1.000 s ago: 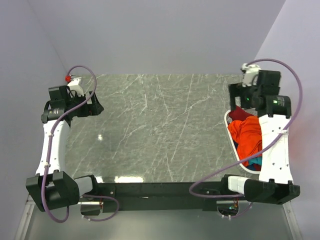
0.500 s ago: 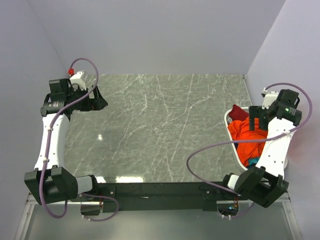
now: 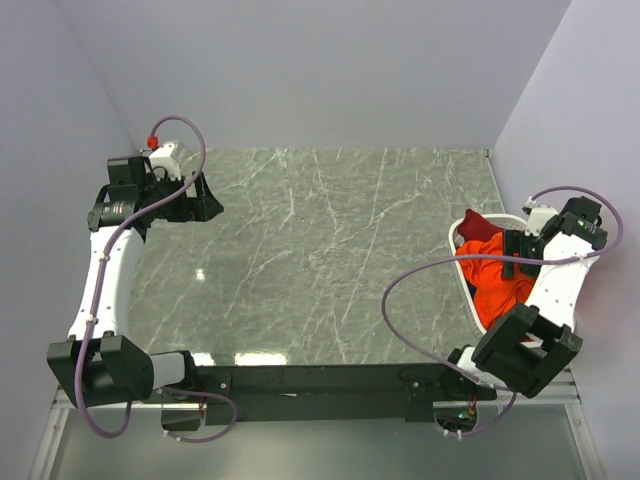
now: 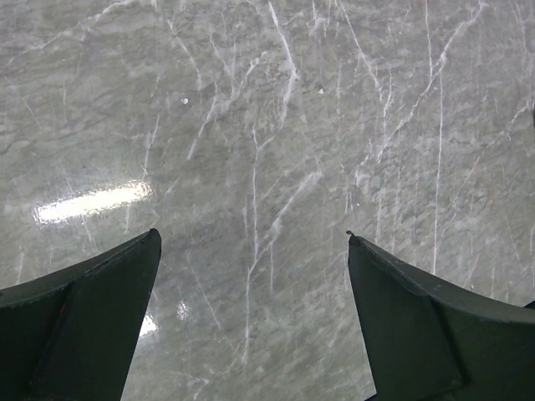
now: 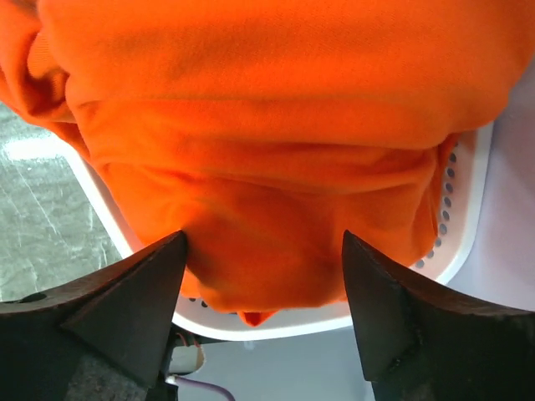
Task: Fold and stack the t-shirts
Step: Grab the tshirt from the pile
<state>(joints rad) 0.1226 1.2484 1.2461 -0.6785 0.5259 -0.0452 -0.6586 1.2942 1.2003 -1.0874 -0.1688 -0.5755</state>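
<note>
The bright orange t-shirt (image 3: 493,283) lies crumpled on top of the pile in the white basket (image 3: 454,240) at the right table edge. It fills the upper part of the right wrist view (image 5: 267,109). A dark red t-shirt (image 3: 478,226) shows at the basket's far end. The teal and blue shirts are hidden. My right gripper (image 3: 507,254) is open just above the orange shirt, with its fingers either side of a cloth bulge (image 5: 263,242) and nothing held. My left gripper (image 3: 208,206) is open and empty above the bare table at the far left (image 4: 251,236).
The grey marble table (image 3: 330,250) spans the middle. The basket's perforated rim (image 5: 465,209) curves under the orange cloth in the right wrist view. Grey walls stand close at the back and on both sides. The right arm's purple cable (image 3: 420,275) loops over the table.
My right arm has swung out to the right and its gripper has come down over the orange shirt in the basket. My left gripper has shifted slightly to the right and farther back.
</note>
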